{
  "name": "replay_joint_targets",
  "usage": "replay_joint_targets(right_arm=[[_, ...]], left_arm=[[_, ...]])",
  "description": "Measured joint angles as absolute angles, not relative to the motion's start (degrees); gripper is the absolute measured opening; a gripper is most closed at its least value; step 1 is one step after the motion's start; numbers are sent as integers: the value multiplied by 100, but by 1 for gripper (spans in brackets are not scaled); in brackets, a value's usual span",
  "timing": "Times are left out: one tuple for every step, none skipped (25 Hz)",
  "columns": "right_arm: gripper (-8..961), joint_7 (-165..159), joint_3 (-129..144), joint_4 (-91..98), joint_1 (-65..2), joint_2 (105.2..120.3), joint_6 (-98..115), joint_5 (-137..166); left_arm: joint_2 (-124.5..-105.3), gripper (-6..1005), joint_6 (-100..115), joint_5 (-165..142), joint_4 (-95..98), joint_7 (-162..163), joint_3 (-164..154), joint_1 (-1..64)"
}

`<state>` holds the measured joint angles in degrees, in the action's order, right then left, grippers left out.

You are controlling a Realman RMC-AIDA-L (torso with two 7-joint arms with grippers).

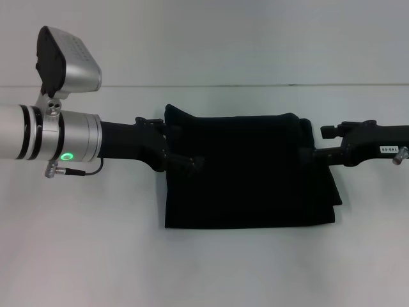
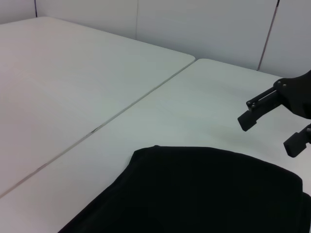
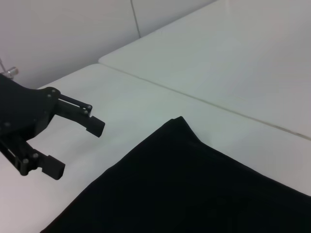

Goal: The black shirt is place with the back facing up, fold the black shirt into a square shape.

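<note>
Lying folded on the table point(image 1: 77, 256): the shirt point(image 1: 246, 173). Hovering at nine o'clock, left gripper point(image 1: 192, 163), jaws apart. Hovering at three, right gripper point(image 1: 307, 153), likewise parted.

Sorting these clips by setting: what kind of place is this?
Probably a robot lab or test bench. Plain white tables pushed together stand against bare white wall panels, and nothing lies on them but the black shirt, folded, with an open end effector at each side.
</note>
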<state>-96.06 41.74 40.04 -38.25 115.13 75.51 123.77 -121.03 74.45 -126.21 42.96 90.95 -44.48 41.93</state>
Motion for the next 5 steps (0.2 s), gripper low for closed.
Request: replay_joint_targets(right_arm=[[927, -9606, 4171, 3988, -3820, 11514, 7543, 12375], [927, -9606, 4170, 3972, -3819, 11513, 7534, 12376], [927, -9606, 4169, 3959, -3818, 11514, 7534, 12379], [927, -9606, 4169, 3951, -3818, 11513, 7536, 12380], [927, -9606, 4168, 3948, -3819, 11512, 7550, 12380]], left_arm=[[-12103, 934, 7444, -12621, 4293, 9095, -4448, 4193], [-12103, 934, 7444, -12621, 4291, 9096, -4448, 4192], [-12103, 934, 7444, -12621, 4289, 9096, -4450, 4192], [-12103, 934, 7444, -12621, 4288, 9102, -4459, 4192], [-12103, 934, 7444, -12621, 4288, 9112, -4465, 4193]])
